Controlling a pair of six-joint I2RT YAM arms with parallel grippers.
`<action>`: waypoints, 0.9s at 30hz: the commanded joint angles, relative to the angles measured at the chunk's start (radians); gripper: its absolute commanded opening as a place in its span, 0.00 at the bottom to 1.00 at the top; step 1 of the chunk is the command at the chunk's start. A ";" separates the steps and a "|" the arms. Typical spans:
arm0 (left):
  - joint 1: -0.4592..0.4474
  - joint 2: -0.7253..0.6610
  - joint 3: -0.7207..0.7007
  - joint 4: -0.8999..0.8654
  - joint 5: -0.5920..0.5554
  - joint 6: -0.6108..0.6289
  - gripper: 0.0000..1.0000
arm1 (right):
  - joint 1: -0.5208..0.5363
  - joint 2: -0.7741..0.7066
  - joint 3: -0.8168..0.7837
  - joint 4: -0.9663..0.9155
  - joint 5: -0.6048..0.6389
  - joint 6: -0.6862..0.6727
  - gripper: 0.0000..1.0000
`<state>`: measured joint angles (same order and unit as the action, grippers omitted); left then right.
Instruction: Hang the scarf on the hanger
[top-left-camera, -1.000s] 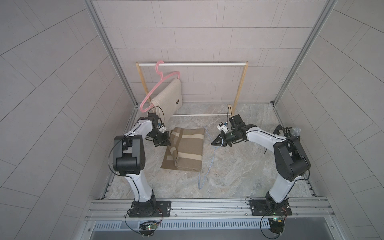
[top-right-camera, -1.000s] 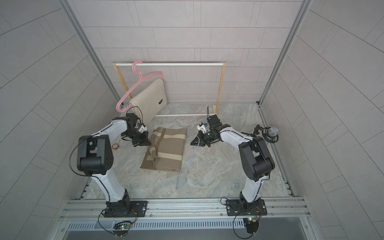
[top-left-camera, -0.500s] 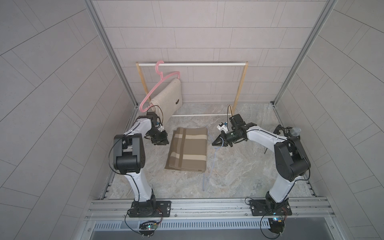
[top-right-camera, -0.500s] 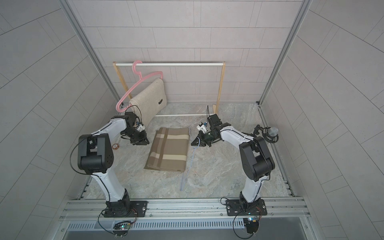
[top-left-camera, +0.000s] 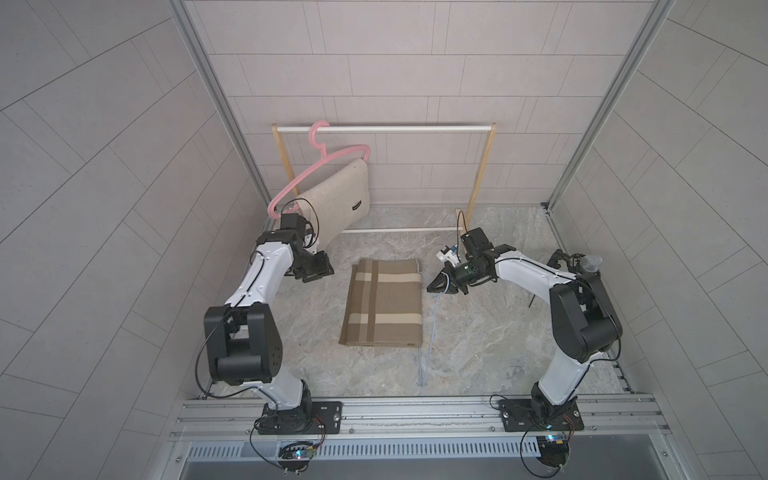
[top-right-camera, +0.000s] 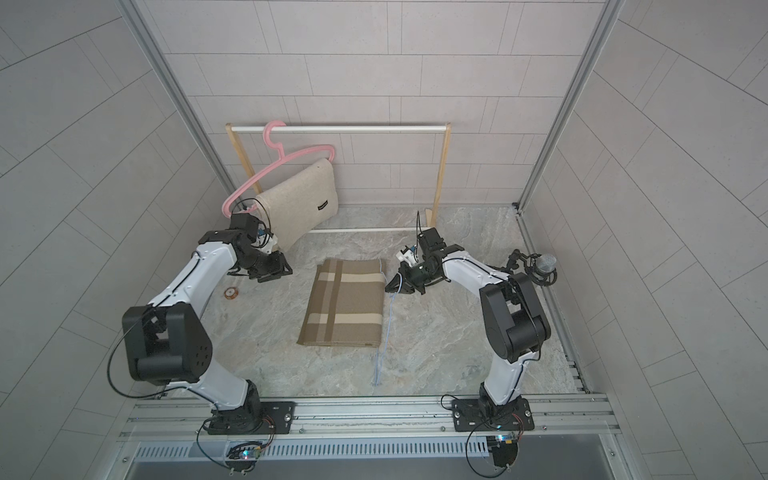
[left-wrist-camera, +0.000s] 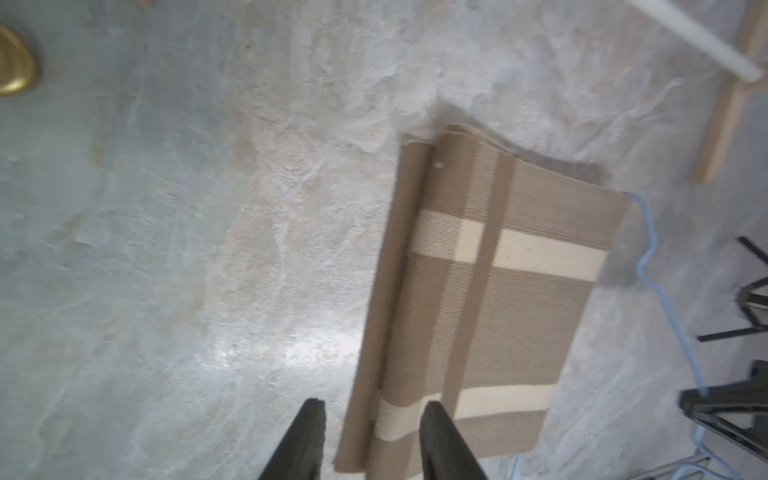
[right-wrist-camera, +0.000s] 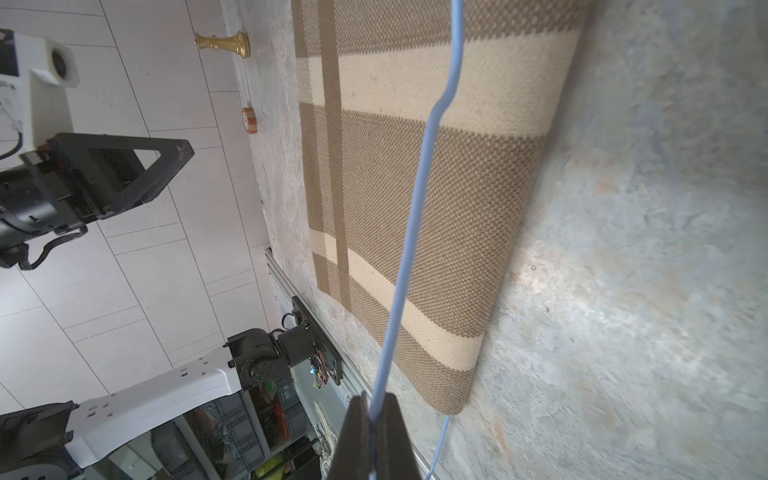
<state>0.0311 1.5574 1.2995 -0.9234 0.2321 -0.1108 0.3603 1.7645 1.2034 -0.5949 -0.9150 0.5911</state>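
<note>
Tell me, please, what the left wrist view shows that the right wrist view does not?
Only the left wrist view: the rack's white bottom rod. Only the right wrist view: a small orange spool. Both: the striped scarf lying flat, the thin blue wire, both grippers and a gold piece.

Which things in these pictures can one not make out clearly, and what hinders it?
Blue hanger: cut off by the right wrist view's edges; too thin in both top views to show its shape.
Label on the beige scarf: too small to read in both top views.
Brass object: blurred and cut off by the left wrist view's edge.
</note>
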 joint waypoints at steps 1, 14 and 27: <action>-0.075 -0.079 -0.050 0.009 0.104 -0.040 0.44 | -0.011 -0.030 0.018 -0.009 0.005 -0.011 0.00; -0.470 -0.268 -0.312 0.450 0.336 -0.361 0.56 | -0.014 -0.041 -0.015 0.072 -0.039 0.058 0.00; -0.504 -0.045 -0.274 0.815 0.232 -0.885 0.64 | 0.040 -0.077 -0.019 0.095 -0.008 0.074 0.00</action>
<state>-0.4625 1.4868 1.0016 -0.2497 0.5003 -0.8410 0.3874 1.7287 1.1957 -0.5320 -0.9371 0.6556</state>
